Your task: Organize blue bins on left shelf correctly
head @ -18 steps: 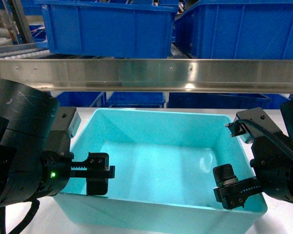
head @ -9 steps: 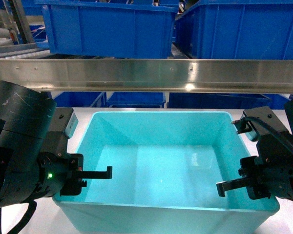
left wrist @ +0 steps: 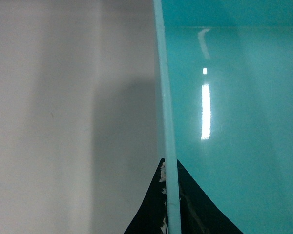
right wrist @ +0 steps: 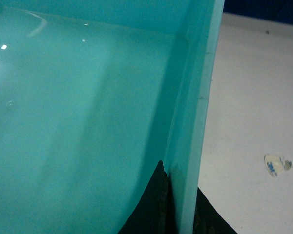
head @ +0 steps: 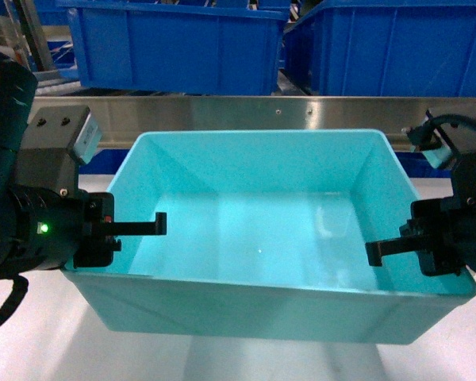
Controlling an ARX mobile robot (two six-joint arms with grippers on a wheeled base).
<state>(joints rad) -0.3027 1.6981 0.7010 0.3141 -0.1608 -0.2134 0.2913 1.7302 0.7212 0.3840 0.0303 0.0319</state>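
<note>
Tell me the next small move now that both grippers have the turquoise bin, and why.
Probably keep raising it level: the left gripper and right gripper clamp opposite walls of the turquoise bin, whose far rim overlaps the steel beam it likely must clear.

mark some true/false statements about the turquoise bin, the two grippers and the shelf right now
1. The turquoise bin is empty. True.
2. The left gripper straddles the bin's left wall, one finger inside. True.
3. The right gripper hangs well clear of the bin. False: it is clamped on the right wall.
4. Red crates sit above the steel beam. False: the royal-blue crates do.
5. The bin is flipped upside down. False: its open side faces up.
</note>
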